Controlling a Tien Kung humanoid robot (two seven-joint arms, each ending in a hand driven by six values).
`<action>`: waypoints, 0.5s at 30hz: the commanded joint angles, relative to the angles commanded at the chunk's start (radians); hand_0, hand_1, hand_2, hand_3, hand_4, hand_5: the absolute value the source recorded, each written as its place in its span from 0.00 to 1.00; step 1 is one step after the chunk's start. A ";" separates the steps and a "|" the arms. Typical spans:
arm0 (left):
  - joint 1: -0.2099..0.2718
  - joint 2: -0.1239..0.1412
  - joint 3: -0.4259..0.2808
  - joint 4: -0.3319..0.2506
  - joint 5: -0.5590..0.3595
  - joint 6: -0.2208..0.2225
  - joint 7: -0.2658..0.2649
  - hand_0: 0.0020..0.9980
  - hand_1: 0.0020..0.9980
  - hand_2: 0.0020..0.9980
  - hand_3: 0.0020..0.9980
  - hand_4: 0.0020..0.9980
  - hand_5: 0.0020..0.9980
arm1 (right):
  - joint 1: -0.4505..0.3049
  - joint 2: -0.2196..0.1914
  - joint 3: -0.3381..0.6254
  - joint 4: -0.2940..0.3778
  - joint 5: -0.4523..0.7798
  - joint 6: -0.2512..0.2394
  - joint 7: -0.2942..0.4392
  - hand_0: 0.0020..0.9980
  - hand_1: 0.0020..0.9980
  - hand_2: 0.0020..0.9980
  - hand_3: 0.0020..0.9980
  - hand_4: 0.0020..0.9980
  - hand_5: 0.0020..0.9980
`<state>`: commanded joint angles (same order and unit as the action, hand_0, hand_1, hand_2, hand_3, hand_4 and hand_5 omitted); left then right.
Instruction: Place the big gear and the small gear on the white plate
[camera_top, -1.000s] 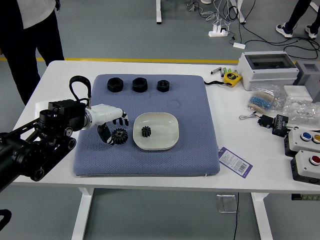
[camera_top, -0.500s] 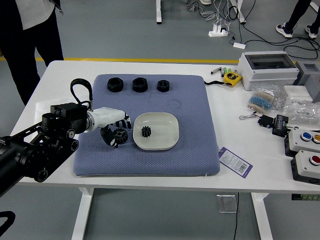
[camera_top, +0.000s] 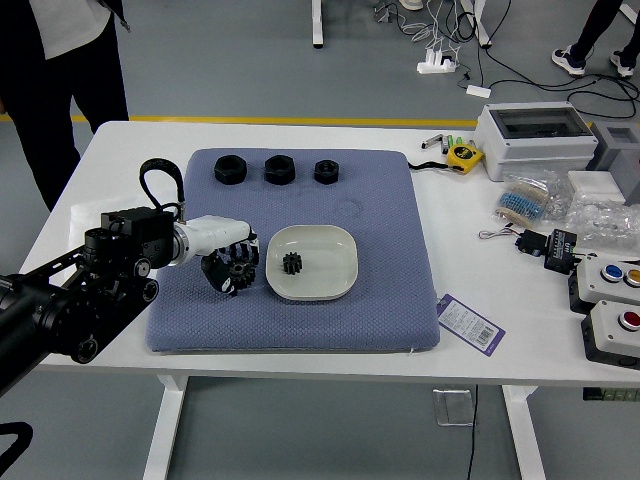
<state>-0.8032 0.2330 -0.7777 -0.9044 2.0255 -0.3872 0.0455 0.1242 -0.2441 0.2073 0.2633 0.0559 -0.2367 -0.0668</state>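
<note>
The left hand (camera_top: 235, 262), white and black, reaches in from the left with its thumb and fingers closed around the big gear (camera_top: 242, 272), which is black and partly hidden by them. The gear is at the blue mat, just left of the white plate (camera_top: 325, 262); whether it touches the mat cannot be told. On the left part of that plate lies the small black gear (camera_top: 292, 263).
Three black nuts (camera_top: 280, 169) line the far part of the blue mat (camera_top: 380, 310). A yellow tape measure (camera_top: 463, 156), a white box (camera_top: 535, 140) and button boxes (camera_top: 612, 332) stand to the right. A person (camera_top: 70, 70) stands at the far left, beyond the table.
The left hand has shifted slightly, and its fingers have curled down over the big gear, closing against the thumb. The small gear and plate have stayed put.
</note>
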 joint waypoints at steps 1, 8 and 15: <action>0.000 0.000 0.001 0.002 0.000 0.002 -0.001 0.50 0.52 0.56 0.57 0.87 0.00 | 0.000 0.000 0.000 0.000 0.000 0.000 0.000 0.68 0.66 0.74 0.59 0.80 0.71; 0.001 -0.002 0.006 0.012 -0.002 0.015 -0.009 0.43 0.46 0.51 0.56 0.81 0.00 | -0.002 0.000 0.002 0.000 -0.002 0.000 0.000 0.68 0.66 0.74 0.59 0.80 0.72; 0.003 -0.001 0.007 0.007 -0.014 0.020 -0.010 0.38 0.43 0.49 0.56 0.76 0.00 | -0.005 0.001 0.003 0.000 -0.005 -0.001 -0.001 0.68 0.66 0.74 0.59 0.80 0.72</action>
<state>-0.8001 0.2321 -0.7706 -0.8970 2.0113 -0.3670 0.0360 0.1191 -0.2434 0.2107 0.2635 0.0507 -0.2374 -0.0676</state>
